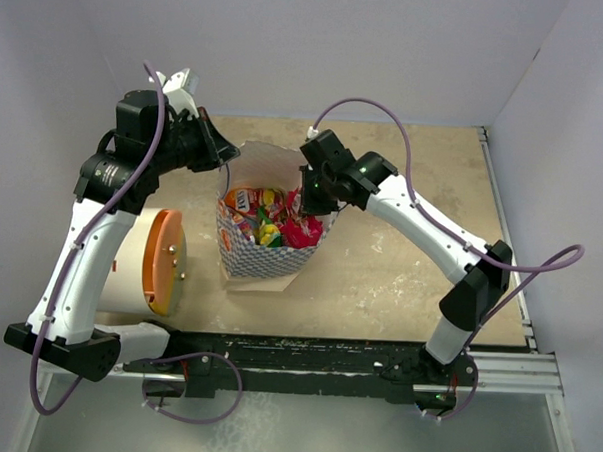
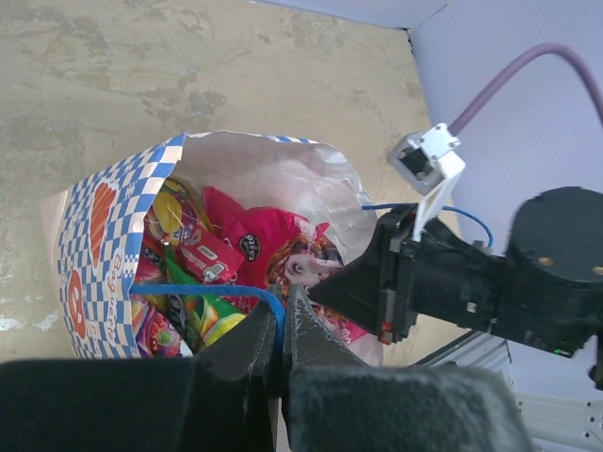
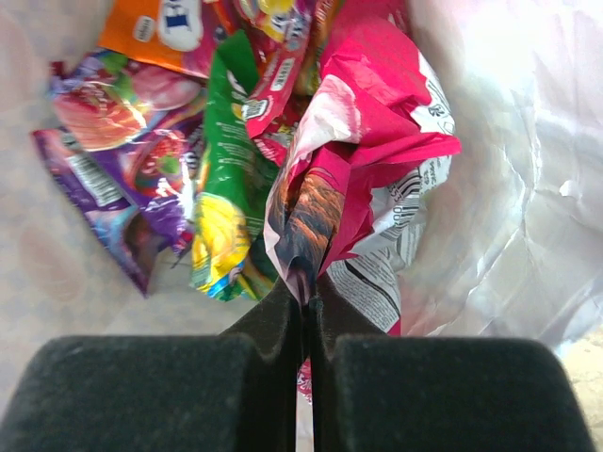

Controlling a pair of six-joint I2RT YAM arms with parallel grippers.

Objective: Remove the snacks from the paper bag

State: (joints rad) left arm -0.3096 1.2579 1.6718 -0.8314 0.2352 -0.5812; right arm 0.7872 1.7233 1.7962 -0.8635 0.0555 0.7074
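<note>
- So, the right tool is down inside the paper bag, pressed together on a crumpled edge of a pink-red packet; the rest of that packet bunches up straight ahead of its tips
- just left of those tips sits a green-yellow packet; further left there's a purple packet; ahead and to the left is an orange packet; off to its right there's only the bag's white inner wall
- the left tool is clamped tight too, pinching the blue cord handle right at the bag's rim; the cord runs off to the left of its tips along the checkered edge
- from the left wrist view the bag's mouth opens ahead of the left tool with the snacks piled inside; the right tool's black nose pokes in from the right, touching the pink-red packet
- from overhead, the bag stands upright on the worktop between the two tools; the left one is at the rear left corner of the mouth and the right one dips in over the right side
- a white cylinder with an orange lid lies on its side on the worktop, on the left arm's side; it's beside the bag and not touching either tool
</note>
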